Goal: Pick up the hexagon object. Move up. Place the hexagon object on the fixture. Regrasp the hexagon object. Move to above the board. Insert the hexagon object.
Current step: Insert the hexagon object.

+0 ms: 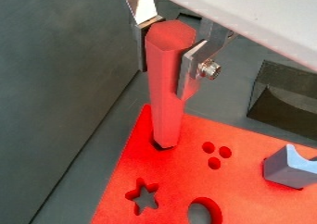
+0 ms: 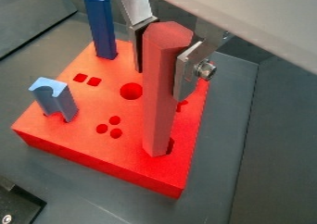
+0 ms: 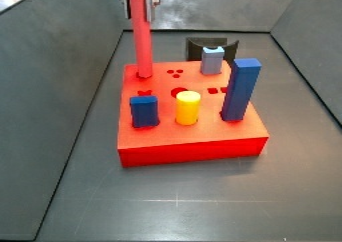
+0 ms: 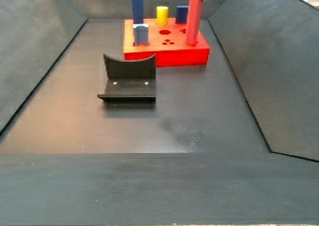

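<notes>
Above the board's corner I see my gripper (image 2: pixel 165 44) clamped on the top of the hexagon object (image 2: pixel 164 98), which stands upright with its lower end just over a hole of the board (image 2: pixel 87 135); the fixture (image 4: pixel 127 78) sits well apart.

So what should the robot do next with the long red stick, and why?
Probably line it up with the hole, then lower it. The hand grips the upright hexagon object near its top, and its lower end is just over a corner hole of the board, slightly off it.
</notes>
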### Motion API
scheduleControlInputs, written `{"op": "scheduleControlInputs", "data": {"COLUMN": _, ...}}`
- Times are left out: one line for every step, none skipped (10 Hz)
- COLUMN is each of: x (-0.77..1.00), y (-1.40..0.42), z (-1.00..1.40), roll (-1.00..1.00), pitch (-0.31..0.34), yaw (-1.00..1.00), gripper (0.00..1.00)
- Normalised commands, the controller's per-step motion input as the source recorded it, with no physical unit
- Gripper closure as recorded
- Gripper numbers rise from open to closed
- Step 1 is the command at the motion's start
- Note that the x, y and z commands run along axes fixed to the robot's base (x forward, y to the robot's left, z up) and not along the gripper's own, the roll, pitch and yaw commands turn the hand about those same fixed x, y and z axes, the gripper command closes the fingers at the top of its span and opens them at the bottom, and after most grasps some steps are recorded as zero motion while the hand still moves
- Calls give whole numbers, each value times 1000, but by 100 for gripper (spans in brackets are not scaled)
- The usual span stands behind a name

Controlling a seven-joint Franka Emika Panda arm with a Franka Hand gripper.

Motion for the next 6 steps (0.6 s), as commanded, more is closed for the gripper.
{"op": "scheduleControlInputs", "data": {"x": -143, "y": -37, "z": -263, "roll": -30, "pitch": -16, "yaw": 0, "gripper": 100}}
{"op": "scheduleControlInputs", "data": {"x": -49, "y": -189, "z": -146, "roll": -23, "pitch": -37, "yaw": 0, "gripper": 100}}
{"op": "scheduleControlInputs", "data": {"x": 0, "y": -217, "z": -74, "roll": -9, "pitch": -16, "yaw": 0, "gripper": 100}}
{"op": "scheduleControlInputs", "data": {"x": 0, "y": -211, "z": -77, "roll": -11, "pitch": -36, "yaw": 0, "gripper": 100}}
{"op": "scheduleControlInputs", "data": {"x": 0, "y": -60, "z": -186, "roll": 0, "pitch": 0, "yaw": 0, "gripper": 100}}
{"op": "scheduleControlInputs", "data": {"x": 23, "y": -3, "z": -200, "roll": -17, "pitch": 0, "yaw": 0, "gripper": 100}}
